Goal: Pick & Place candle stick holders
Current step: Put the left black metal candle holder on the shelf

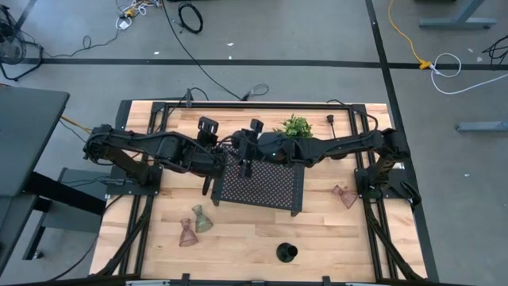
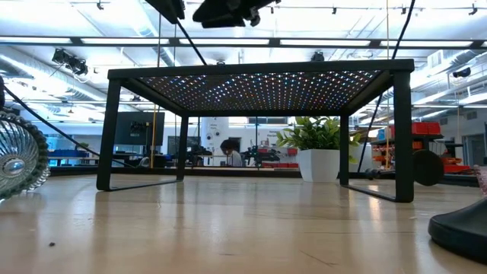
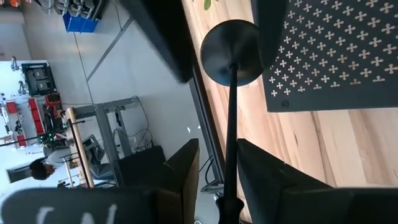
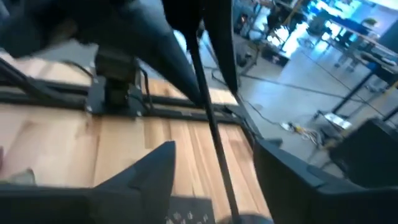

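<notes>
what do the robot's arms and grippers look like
Both arms are dark, jointed and slim, mounted on black frames at the table's sides. The left gripper has two flat, angular black fingers; the right gripper has the same wedge-shaped dark fingers. No markings are legible.

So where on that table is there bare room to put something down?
Bare wood lies between the glass holders and the short black cup, and between that cup and the pink glass holder. It is crowded over the perforated tray, where both arms meet.

Black stemmed holder (image 3: pixel 231 93) held aloft; glass holders (image 1: pixel 194 226) on table.
</notes>
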Robot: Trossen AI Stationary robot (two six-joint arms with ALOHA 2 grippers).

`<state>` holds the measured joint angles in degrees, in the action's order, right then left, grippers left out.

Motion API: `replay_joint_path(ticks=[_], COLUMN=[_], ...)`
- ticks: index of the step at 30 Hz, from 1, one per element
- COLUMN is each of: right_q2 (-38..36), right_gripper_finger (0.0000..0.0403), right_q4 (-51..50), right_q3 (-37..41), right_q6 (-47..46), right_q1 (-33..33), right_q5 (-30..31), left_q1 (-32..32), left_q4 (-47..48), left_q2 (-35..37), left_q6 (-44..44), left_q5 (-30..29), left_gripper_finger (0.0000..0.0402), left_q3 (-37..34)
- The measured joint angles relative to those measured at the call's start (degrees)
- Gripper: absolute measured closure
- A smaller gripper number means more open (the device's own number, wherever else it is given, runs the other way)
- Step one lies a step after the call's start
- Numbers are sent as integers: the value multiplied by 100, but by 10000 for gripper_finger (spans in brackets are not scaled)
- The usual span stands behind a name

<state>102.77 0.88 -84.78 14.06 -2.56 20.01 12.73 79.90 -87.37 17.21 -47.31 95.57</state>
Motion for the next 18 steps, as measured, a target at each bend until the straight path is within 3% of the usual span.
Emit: replay_joint_path(ticks=[9, 18], right_q2=[486, 495], right_gripper_finger=[147, 183], right_q4=[585, 971], right_q3=[3, 7], right_q6=[141, 4], right_q1=[151, 242], right_q5=[7, 62], left_q1=[-4, -2], left_q4=[-68, -214], left_q2=[2, 2], left_q6=[9, 5], left_q5=[2, 0], left_gripper_finger=[292, 292], left_q3=[0, 0])
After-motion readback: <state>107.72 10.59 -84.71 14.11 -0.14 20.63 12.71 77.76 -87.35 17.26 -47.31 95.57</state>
